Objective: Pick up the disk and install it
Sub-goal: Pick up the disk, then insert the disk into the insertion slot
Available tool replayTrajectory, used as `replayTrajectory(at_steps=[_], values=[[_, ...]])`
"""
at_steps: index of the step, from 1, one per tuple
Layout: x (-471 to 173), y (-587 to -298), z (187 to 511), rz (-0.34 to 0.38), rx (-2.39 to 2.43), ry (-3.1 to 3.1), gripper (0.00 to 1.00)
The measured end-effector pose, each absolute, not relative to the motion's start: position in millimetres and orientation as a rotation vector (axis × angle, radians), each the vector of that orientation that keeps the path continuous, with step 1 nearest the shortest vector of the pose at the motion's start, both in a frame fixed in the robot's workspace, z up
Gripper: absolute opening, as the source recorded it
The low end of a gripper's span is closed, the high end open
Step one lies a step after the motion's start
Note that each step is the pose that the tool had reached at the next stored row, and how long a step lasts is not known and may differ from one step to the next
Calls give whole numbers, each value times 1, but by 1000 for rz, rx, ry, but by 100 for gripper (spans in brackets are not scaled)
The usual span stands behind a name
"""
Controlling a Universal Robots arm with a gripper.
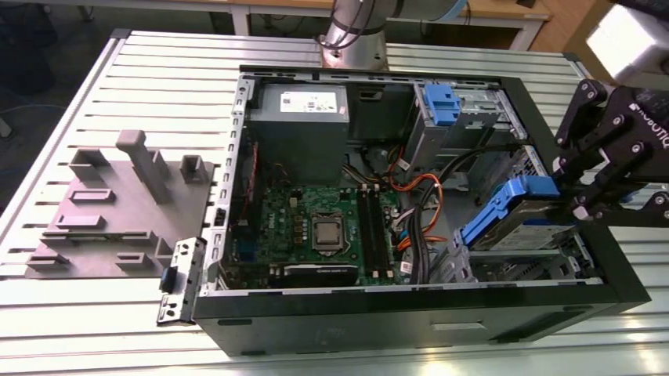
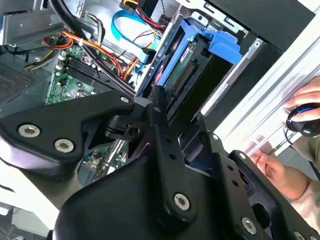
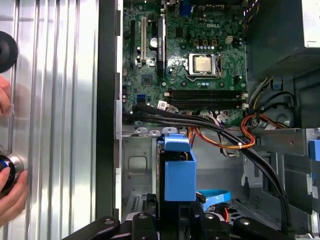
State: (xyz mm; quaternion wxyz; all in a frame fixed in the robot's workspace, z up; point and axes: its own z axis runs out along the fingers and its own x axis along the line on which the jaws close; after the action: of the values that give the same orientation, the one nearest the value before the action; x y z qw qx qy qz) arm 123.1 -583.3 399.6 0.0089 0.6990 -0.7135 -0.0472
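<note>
Shows the end effector point(image 1: 573, 190) at one corner of an open computer case point(image 1: 418, 317) lying on the slatted table point(image 1: 63, 337), closed to a narrow gap on the disk point(image 1: 515, 222) and gripping it by one end. In the exterior view, holds the disk tilted, with its blue-framed end pointing away from the end effector toward the case interior, directly above the metal drive cage point(image 1: 465, 270), without revealing whether disk and cage touch. In the second wrist view, presents the disk point(image 2: 185, 75) straight ahead of the end effector point(image 2: 177, 117), pinched between the two black fingers point(image 2: 161, 120), with a person's hand point(image 2: 307, 97) outside the case wall, off to one side of the end effector. In the first wrist view, sets the disk point(image 3: 179, 175) edge-on just beyond the end effector point(image 3: 172, 220), a bundle of black and orange cables point(image 3: 220, 130) farther ahead, and the green motherboard point(image 3: 200, 55) beyond the cables. In the exterior view again, places the motherboard point(image 1: 313, 223) well to the exterior view's left of the end effector, the grey power supply point(image 1: 298, 117) farther off across the case, and a grey plastic fixture point(image 1: 110, 211) on the table outside the case, farthest from the end effector.
</note>
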Motion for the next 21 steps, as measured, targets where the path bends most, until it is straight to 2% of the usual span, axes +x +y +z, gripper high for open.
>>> replayTrajectory(at_steps=[21], values=[[122, -583, 375, -129, 2175, -2222, 35]])
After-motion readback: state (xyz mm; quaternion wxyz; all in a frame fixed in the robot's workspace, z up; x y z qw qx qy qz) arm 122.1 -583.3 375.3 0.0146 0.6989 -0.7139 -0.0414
